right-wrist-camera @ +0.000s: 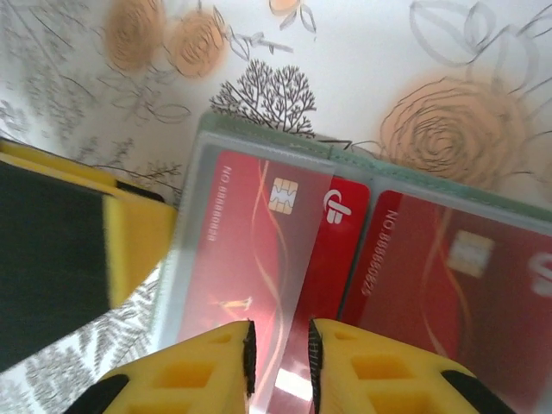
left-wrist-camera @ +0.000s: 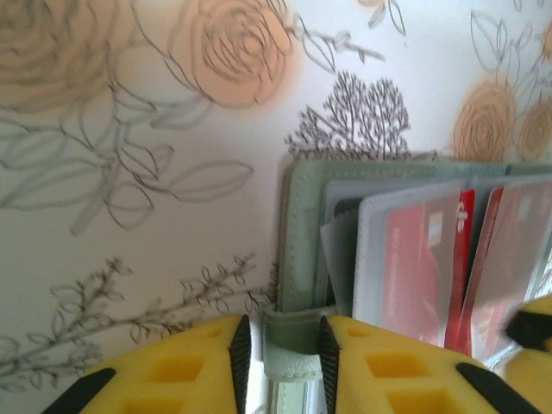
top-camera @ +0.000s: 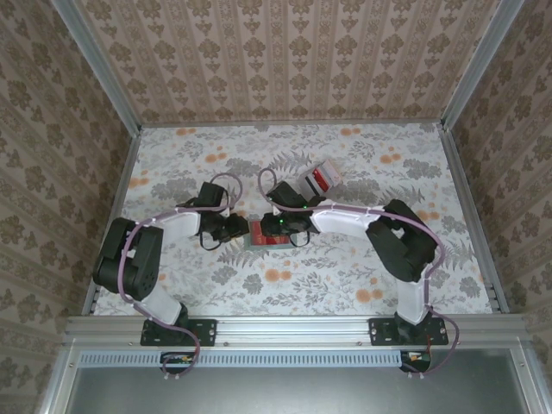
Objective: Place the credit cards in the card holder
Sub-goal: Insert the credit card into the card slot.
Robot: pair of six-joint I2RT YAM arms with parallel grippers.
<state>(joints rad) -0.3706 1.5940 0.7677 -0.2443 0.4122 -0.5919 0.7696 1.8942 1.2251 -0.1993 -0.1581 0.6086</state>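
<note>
Starting at the bottom edge of the left wrist view, I had the left gripper (left-wrist-camera: pixel 285 338) partly open around the soft grey-green tab (left-wrist-camera: pixel 289 366) of the small flat grey-green folding card holder (left-wrist-camera: pixel 297 233). I judged it was there to pin the wallet open and stop it sliding on the flowered tablecloth (left-wrist-camera: pixel 129 216). At the bottom centre of the right wrist view, the right gripper (right-wrist-camera: pixel 280 341) was partly open over the near edge of a bright red plastic credit card (right-wrist-camera: pixel 250 250), which lay half under a clear plastic sleeve (right-wrist-camera: pixel 194 224). I took that as feeding it in, though I could not tell whether the pads were over card or film. Right of it lay a second red card (right-wrist-camera: pixel 448 276), seated. That made two red cards in one holder, at the middle of the top view. Farther off, upper right of centre there, one small stack of spare red and grey-white cards (top-camera: pixel 321 178) sat well apart; I could not make out its count.
</note>
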